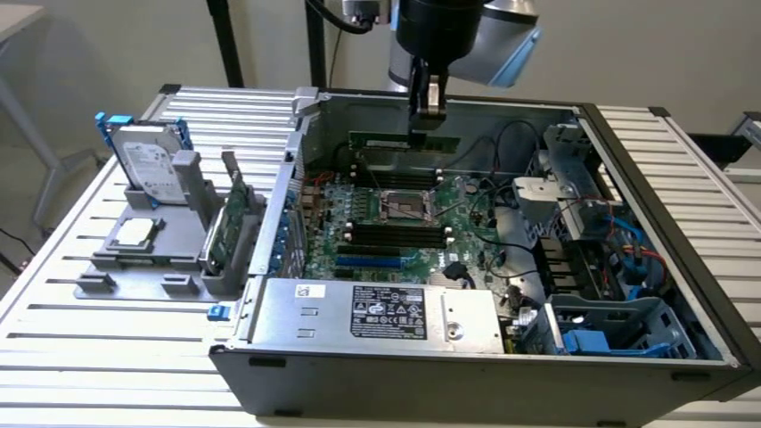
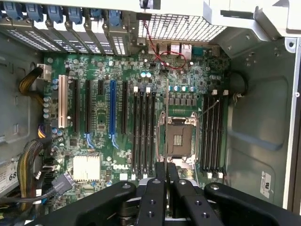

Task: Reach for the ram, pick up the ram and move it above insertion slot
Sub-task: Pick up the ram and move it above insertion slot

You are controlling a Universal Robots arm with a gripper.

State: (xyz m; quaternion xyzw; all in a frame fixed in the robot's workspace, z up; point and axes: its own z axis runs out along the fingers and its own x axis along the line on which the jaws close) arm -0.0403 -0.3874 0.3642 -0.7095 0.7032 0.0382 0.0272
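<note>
While clamped on the ram (image 1: 402,141), claw (image 1: 426,114) hangs over DELL-marked motherboard (image 2: 117,165), open case.

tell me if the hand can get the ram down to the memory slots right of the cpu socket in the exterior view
Probably yes. The hand holds the ram above the open case, and the memory slots look empty, with the cables lying off to the side.

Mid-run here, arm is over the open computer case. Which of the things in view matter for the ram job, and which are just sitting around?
Part of the job:
- ram, held edge-on by the gripper above the board
- black memory slots on the motherboard
- computer case

Just lying about:
- hard drive in the grey stand
- expansion card in that stand
- power supply
- blue drive cage
</note>
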